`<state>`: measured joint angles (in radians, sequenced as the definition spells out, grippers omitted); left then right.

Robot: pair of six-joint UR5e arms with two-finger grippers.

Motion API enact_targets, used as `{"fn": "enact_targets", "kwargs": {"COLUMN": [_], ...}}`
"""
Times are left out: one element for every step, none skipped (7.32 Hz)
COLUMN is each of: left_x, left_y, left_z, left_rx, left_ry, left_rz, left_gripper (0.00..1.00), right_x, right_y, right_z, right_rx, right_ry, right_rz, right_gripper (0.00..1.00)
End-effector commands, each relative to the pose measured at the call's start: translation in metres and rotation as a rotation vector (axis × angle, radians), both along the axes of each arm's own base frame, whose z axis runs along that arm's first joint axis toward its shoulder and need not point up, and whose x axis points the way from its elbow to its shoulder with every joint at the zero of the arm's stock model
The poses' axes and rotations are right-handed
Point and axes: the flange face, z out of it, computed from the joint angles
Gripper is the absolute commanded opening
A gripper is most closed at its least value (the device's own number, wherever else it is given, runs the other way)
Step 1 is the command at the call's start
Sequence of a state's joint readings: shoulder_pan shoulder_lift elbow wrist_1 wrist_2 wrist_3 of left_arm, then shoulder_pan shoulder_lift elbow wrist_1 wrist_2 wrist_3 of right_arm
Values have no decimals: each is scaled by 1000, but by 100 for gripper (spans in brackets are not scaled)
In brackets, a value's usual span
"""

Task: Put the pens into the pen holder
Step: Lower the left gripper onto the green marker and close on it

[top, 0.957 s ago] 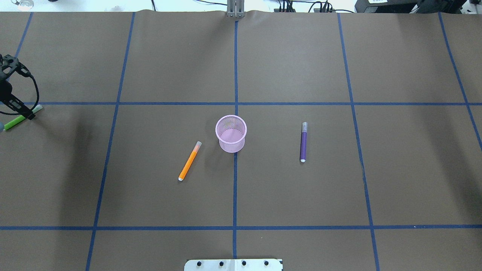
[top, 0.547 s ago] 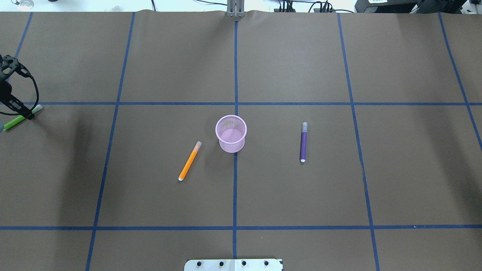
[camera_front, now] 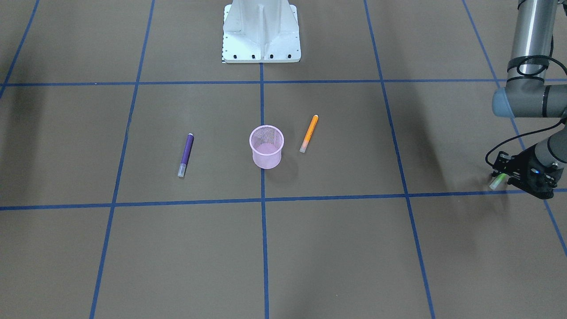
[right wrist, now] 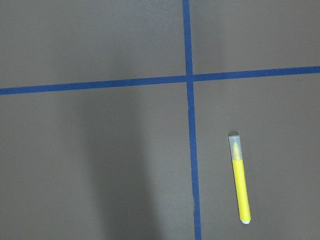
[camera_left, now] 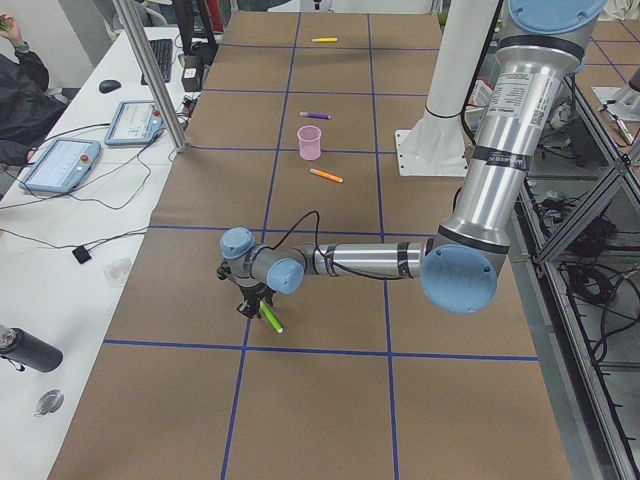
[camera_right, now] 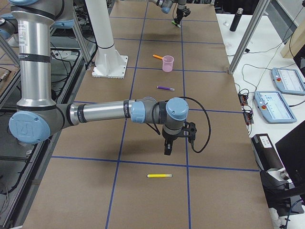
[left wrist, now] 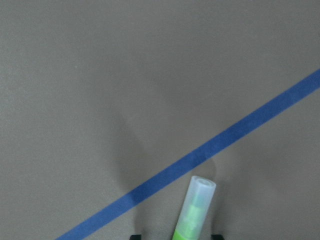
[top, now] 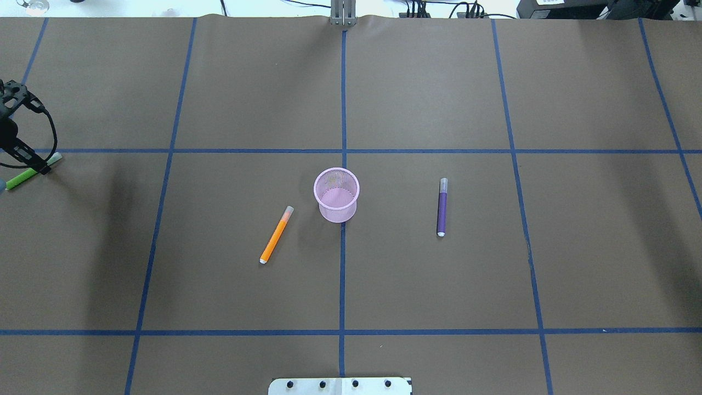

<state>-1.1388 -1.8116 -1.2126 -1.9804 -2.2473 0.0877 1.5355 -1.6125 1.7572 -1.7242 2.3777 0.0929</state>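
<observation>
The pink mesh pen holder [top: 337,211] [camera_front: 266,157] stands upright at the table's middle and looks empty. An orange pen [top: 276,235] lies to its left and a purple pen [top: 442,207] to its right. The green pen [top: 22,176] [left wrist: 196,210] lies at the far left edge. My left gripper [top: 41,166] [camera_front: 507,177] is low over it, fingertips on either side with small gaps showing in the left wrist view. The yellow pen [right wrist: 239,180] [camera_right: 159,176] lies past my right gripper [camera_right: 166,151]. The right gripper is open.
Blue tape lines [top: 343,274] divide the brown table cover into squares. The robot's white base [camera_front: 261,31] stands at the table's near middle. An operators' desk with tablets [camera_left: 60,160] and a black bottle [camera_left: 30,350] runs along the far side.
The left gripper has barely shifted over the green pen. The other pens and the holder have not moved.
</observation>
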Motion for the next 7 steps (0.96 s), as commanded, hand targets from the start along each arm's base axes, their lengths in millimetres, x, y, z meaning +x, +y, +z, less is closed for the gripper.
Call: {"fn": "enact_targets", "kwargs": {"left_x": [0,1,1,1,1,1,1], "left_y": [0,1,1,1,1,1,2], "left_z": [2,2,2,2,2,3,5], "left_rx": [-3,-4,-4,-4,-4,-6,-18], "left_ry": [-2,-2,-2,-2,-2,-3,-5], "left_rz": [2,2,2,2,2,2,-8], "left_gripper": [46,46,46,45,41,29,10], "right_x": [1,0,0,0,0,1,0], "right_y": [0,0,0,0,-1,-1,-1], "right_z": [0,0,1,1,0,0,0], "right_rx": [0,2,-1,0,2,2,2], "right_ry": [0,0,0,0,0,0,0], "right_rz": [1,-1,-1,-1,-1,1,-1], "right_gripper": [100,100,100,100,100,100,100]}}
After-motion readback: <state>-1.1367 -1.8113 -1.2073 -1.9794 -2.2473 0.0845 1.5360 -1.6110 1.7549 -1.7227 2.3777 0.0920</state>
